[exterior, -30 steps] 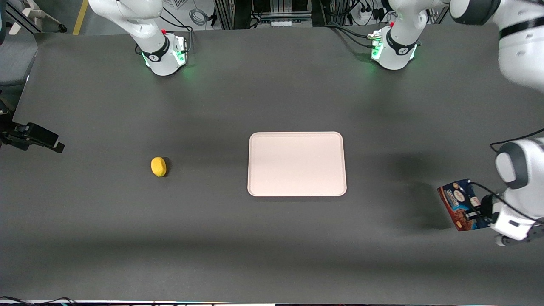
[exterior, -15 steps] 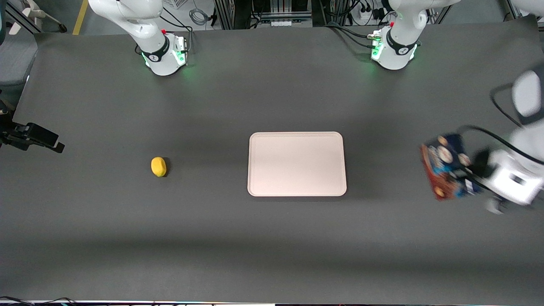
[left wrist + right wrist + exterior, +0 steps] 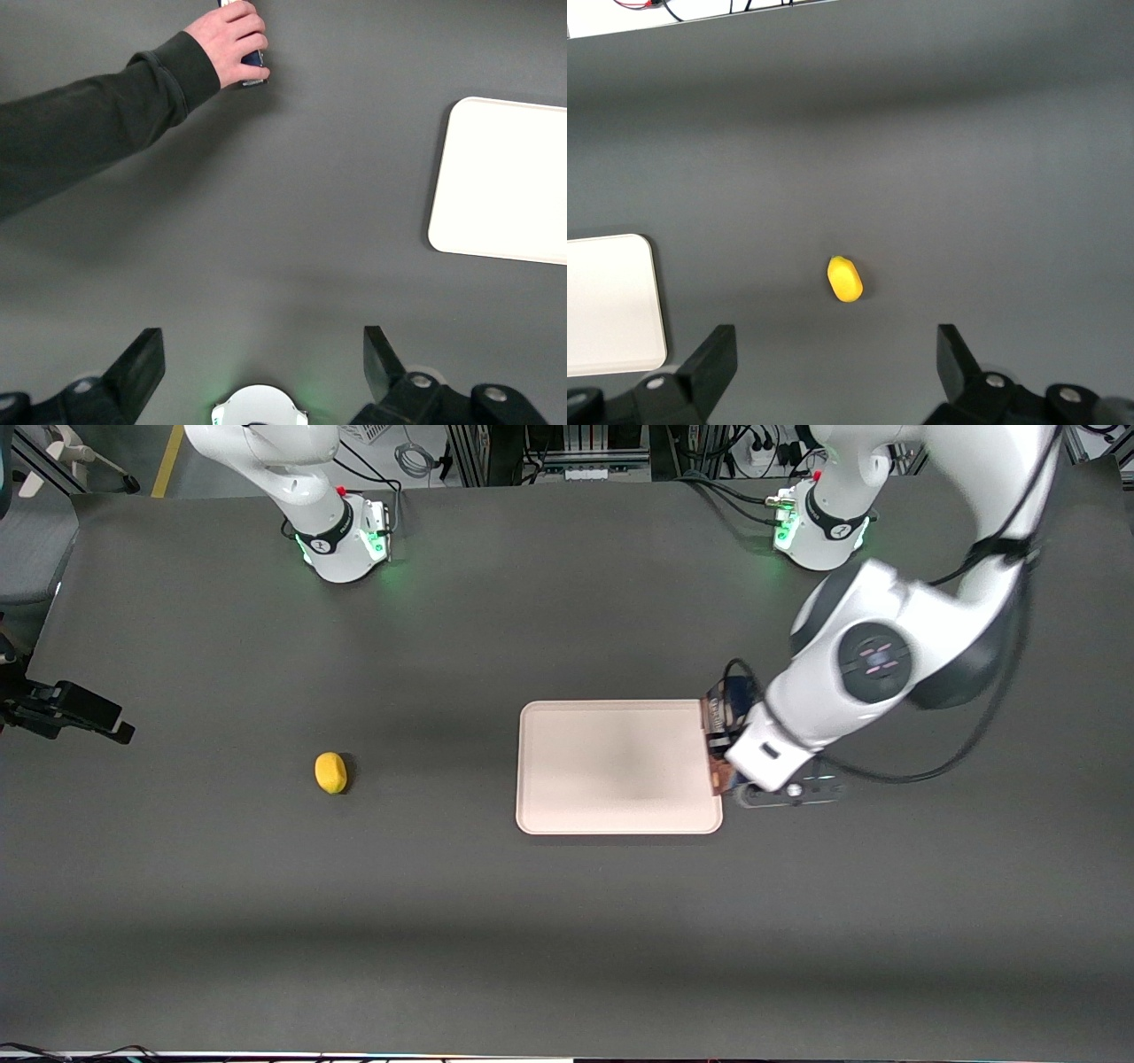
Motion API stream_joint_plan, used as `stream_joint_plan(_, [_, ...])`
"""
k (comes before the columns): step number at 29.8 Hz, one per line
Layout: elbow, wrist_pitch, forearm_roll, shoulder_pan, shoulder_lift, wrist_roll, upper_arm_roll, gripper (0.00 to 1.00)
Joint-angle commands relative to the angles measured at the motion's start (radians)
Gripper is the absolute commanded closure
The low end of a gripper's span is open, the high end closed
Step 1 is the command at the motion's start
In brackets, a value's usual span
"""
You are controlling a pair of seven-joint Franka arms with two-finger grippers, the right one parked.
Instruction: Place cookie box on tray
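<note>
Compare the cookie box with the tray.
The cookie box is dark blue and brown; the tray is plain pale pink. The tray is far larger than the cookie box. The tray lies flat on the table; the cookie box is at the gripper, at the tray's edge toward the working arm's end. Both look rectangular.

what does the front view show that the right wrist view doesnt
Only the front view shows the cookie box at the tool, over the tray's edge toward the working arm's end. The right wrist view shows more of the white area beyond the table's edge than the front view does. Both show the tray, the yellow object and the dark table.
</note>
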Motion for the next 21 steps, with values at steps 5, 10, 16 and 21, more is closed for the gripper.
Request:
stream_joint_plan(5, [-0.159,0.208,0.092,0.001,0.065,-0.013,-0.005,1.00])
stream_joint_plan(10, [-0.221,0.327,0.123,-0.001,0.096,-0.017,-0.005,1.00])
stream_joint_plan(16, [-0.251,0.379,0.159,-0.001,0.114,-0.036,-0.005,1.00])
stream_joint_plan(21, [-0.253,0.416,0.204,-0.004,0.145,-0.037,-0.005,0.62])
